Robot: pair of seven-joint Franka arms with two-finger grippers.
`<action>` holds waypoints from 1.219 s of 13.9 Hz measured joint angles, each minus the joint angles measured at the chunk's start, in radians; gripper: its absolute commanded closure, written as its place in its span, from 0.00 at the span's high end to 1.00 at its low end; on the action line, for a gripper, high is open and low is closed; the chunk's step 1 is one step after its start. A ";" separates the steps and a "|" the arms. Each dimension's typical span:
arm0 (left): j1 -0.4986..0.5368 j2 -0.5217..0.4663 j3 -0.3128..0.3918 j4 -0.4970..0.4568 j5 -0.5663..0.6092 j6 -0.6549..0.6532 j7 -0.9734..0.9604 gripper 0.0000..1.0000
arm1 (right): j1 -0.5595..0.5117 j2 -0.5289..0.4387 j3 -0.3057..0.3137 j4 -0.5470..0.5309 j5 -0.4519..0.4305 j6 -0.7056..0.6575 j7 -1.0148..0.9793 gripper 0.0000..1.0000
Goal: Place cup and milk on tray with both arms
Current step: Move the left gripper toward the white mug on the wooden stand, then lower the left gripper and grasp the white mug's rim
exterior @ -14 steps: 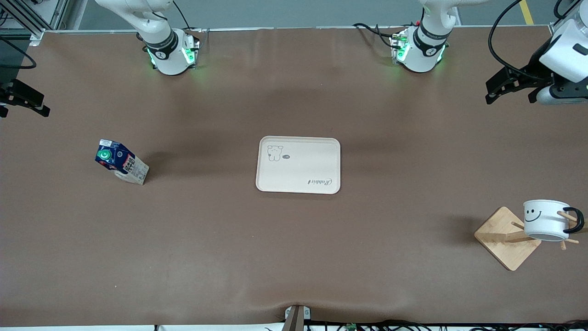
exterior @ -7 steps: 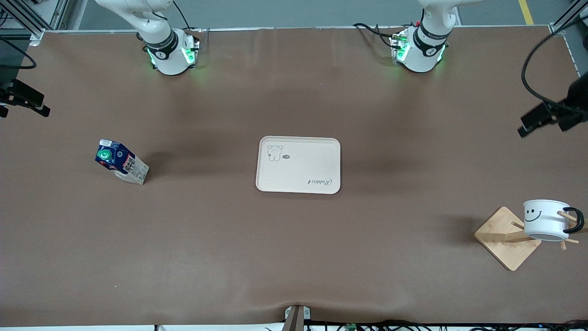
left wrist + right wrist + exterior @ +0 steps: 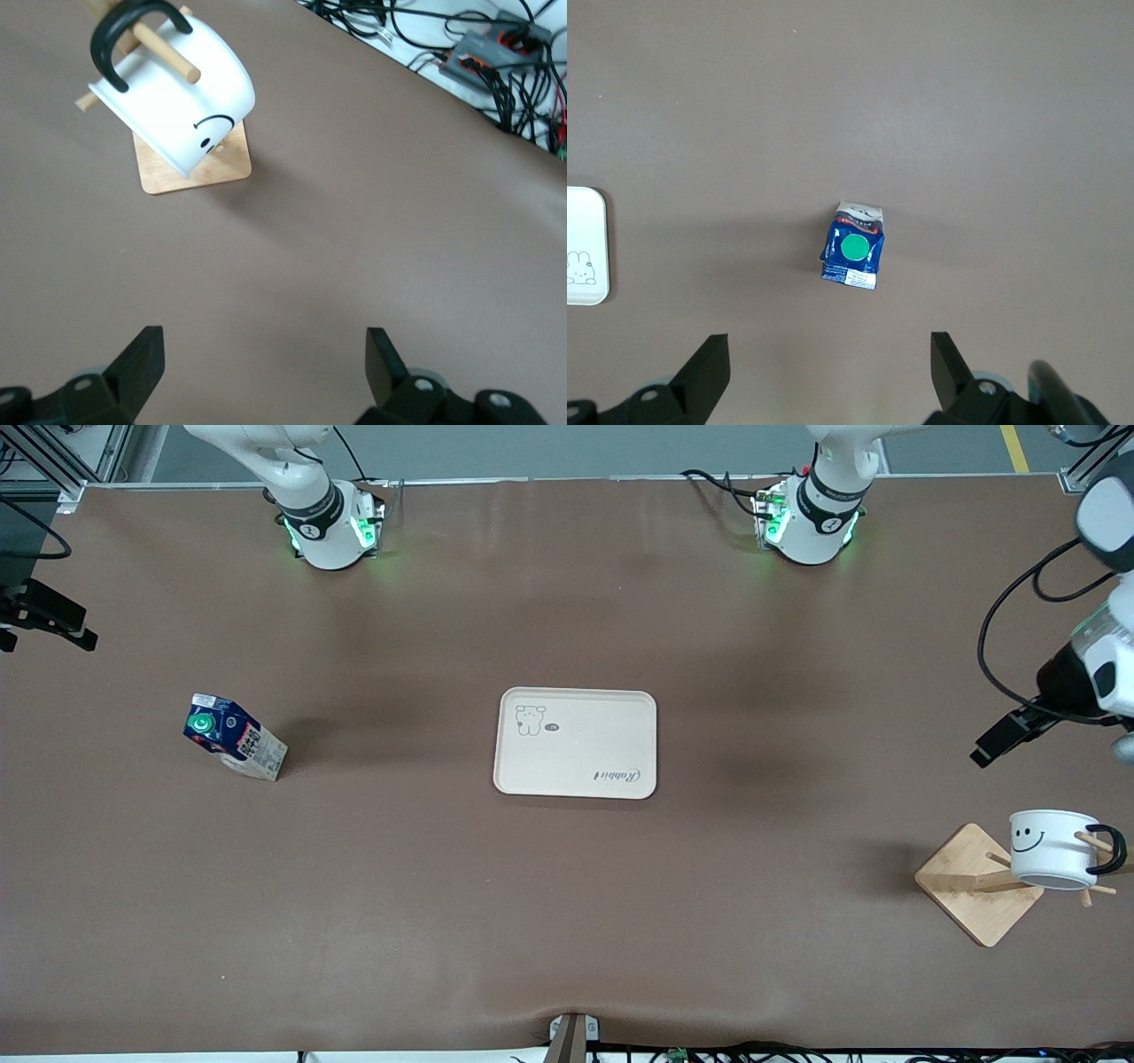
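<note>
The cup [image 3: 1052, 849] hangs tilted by its black handle on a peg of the wooden rack [image 3: 979, 883], at the left arm's end of the desk [image 3: 567, 921], about four o'clock from the tray [image 3: 576, 742]. The cream tray lies flat mid-desk, bare. The milk carton [image 3: 234, 738] stands at nine o'clock from the tray, toward the right arm's end. The left hand [image 3: 264, 361] hovers over bare desk near the rack, fingers wide, holding nothing. The right hand [image 3: 829, 367] hovers near the carton, fingers wide, holding nothing.
</note>
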 measured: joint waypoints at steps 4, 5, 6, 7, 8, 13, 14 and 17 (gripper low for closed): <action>0.041 0.001 0.001 -0.168 0.021 0.290 -0.021 1.00 | -0.003 0.001 -0.001 0.000 0.000 0.000 0.000 1.00; 0.049 0.001 0.001 -0.205 0.028 0.350 -0.020 1.00 | -0.004 0.003 -0.002 0.000 0.000 0.001 0.000 1.00; 0.054 0.002 0.001 -0.232 0.053 0.386 -0.019 1.00 | -0.004 0.006 -0.002 0.001 0.000 0.003 0.000 1.00; 0.058 0.003 0.002 -0.247 0.098 0.403 -0.019 1.00 | -0.005 0.009 -0.002 0.004 0.000 0.003 0.000 1.00; 0.066 0.003 0.001 -0.255 0.148 0.420 -0.021 1.00 | -0.005 0.012 -0.002 0.006 0.000 0.004 0.000 1.00; 0.127 0.030 0.001 -0.319 0.258 0.607 -0.008 1.00 | -0.005 0.018 -0.003 0.009 0.000 0.004 0.000 1.00; 0.134 0.043 0.001 -0.324 0.274 0.645 0.005 1.00 | -0.005 0.018 -0.003 0.009 0.000 0.004 0.000 1.00; 0.163 0.083 0.001 -0.326 0.295 0.752 0.070 1.00 | -0.006 0.018 -0.004 0.010 0.000 0.004 0.000 1.00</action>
